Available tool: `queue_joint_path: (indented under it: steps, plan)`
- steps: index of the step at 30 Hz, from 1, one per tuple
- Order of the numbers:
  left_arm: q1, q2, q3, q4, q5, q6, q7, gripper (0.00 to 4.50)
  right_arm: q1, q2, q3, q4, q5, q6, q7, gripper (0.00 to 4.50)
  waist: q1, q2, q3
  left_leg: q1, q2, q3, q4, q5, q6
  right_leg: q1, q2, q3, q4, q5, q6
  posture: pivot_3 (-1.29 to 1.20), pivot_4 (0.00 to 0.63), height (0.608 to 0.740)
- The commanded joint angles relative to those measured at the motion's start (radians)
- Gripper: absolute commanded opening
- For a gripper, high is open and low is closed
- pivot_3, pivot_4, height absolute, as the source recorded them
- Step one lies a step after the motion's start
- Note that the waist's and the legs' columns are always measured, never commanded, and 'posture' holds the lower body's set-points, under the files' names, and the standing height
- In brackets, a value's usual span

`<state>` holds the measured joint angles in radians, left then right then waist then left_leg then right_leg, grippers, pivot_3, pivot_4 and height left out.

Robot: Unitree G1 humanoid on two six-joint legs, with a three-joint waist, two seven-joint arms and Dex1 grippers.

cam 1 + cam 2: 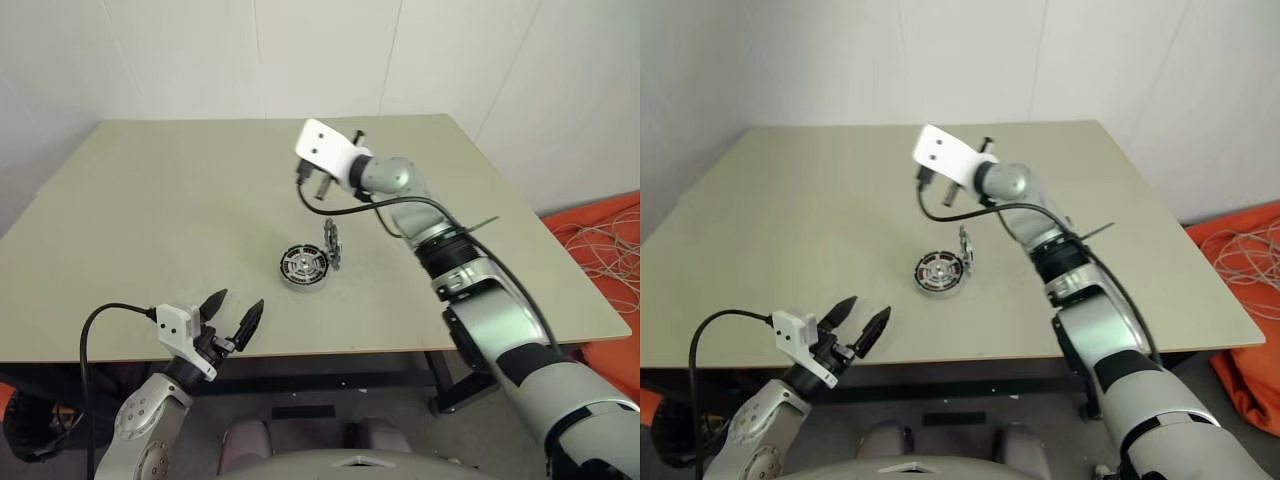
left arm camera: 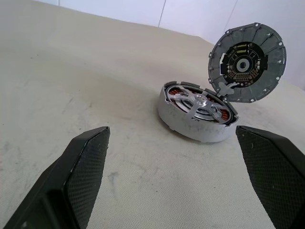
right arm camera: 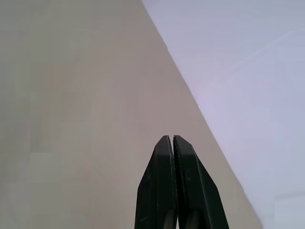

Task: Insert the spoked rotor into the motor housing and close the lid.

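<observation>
With the right pincer (image 3: 172, 143) shut empty and the left pincer (image 1: 232, 318) wide open, the propped lid (image 2: 248, 63) could be toppled off the motor housing (image 2: 195, 119) by a clumsy push.

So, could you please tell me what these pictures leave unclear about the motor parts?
- Housing: its far wall and underside are hidden in the left wrist view.
- Lid: what props it upright, hidden behind the housing.
- Rotor: how deep it sits, hidden by the housing's wall.
</observation>
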<state>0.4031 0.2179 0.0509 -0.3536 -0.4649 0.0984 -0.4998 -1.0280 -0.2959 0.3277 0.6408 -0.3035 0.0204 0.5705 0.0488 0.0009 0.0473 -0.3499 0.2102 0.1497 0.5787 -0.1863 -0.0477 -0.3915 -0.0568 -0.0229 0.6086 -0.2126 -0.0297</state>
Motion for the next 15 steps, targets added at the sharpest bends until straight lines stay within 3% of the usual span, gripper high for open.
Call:
queue_joint_path:
  steps: [1,4,8,15]
  plan:
    - [-0.016,0.009,0.015,-0.021,-0.015,-0.003,-0.011,4.50,-0.011,-0.085,0.039,0.032,-0.068,-0.077,0.022,0.05,-0.003,0.001,0.000,0.000,0.000,0.000,0.000,0.000,0.000,0.000,0.000,0.000,0.000,0.000,0.000,0.00,0.000,0.740]
    - [-0.013,0.012,0.019,-0.008,-0.018,-0.011,-0.023,4.50,0.041,-0.184,0.093,0.007,-0.091,-0.143,0.168,0.05,-0.006,0.001,0.000,-0.002,0.000,0.000,-0.001,0.000,0.000,-0.002,0.000,0.000,-0.001,0.003,-0.007,0.00,0.000,0.740]
    - [-0.009,0.009,0.019,0.007,-0.014,-0.024,-0.038,4.50,0.138,-0.244,0.066,-0.129,0.040,-0.104,0.423,0.05,-0.009,0.001,0.001,-0.003,0.001,0.001,-0.001,-0.002,0.003,-0.003,0.000,0.000,-0.001,0.002,-0.009,0.00,0.000,0.740]
    - [-0.002,0.007,0.019,0.025,-0.007,-0.043,-0.056,4.50,0.238,-0.215,-0.012,-0.265,0.168,0.062,0.492,0.05,-0.005,0.002,0.002,0.000,0.002,0.003,0.001,-0.002,0.003,-0.001,0.000,0.000,0.001,0.002,-0.008,0.00,0.000,0.740]
